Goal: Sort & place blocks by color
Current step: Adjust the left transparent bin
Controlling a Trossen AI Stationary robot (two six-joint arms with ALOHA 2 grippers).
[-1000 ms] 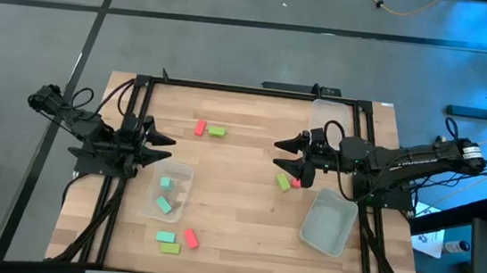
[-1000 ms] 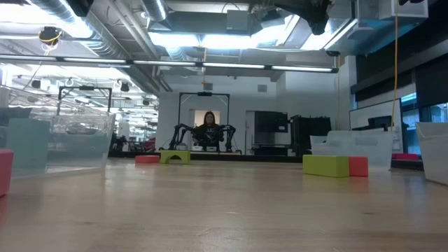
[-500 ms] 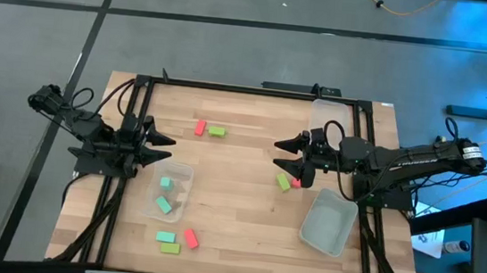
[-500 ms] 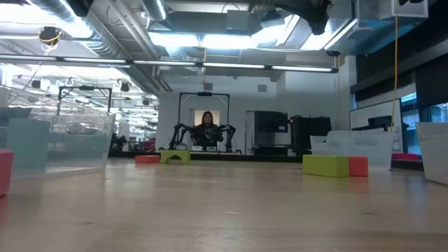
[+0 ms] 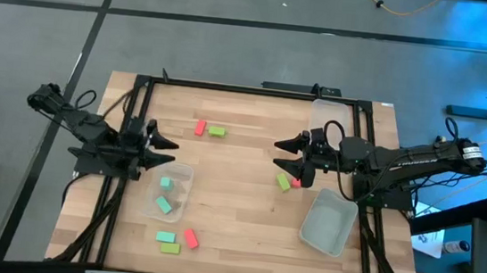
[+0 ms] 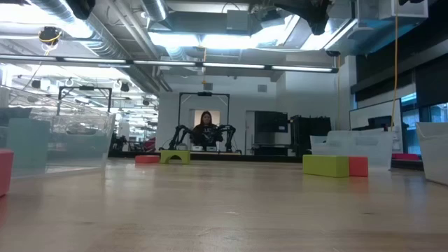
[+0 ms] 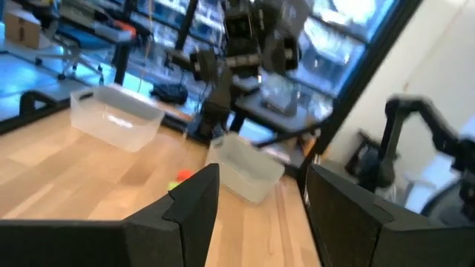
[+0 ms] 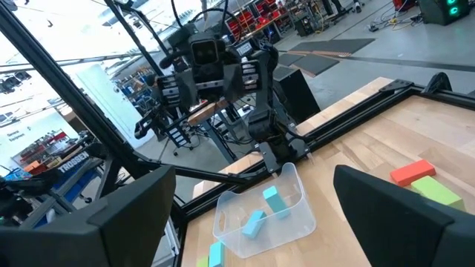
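While both arms hover, right tool [image 5: 288,156] gapes empty; lime block [image 5: 283,182] sits just at its six o'clock, nearer than left tool [image 5: 167,150], also open, empty.

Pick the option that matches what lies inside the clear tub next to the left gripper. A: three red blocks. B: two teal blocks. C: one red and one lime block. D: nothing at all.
B: in the high view the clear tub beside the left gripper holds two teal blocks, and no other colour shows in it.
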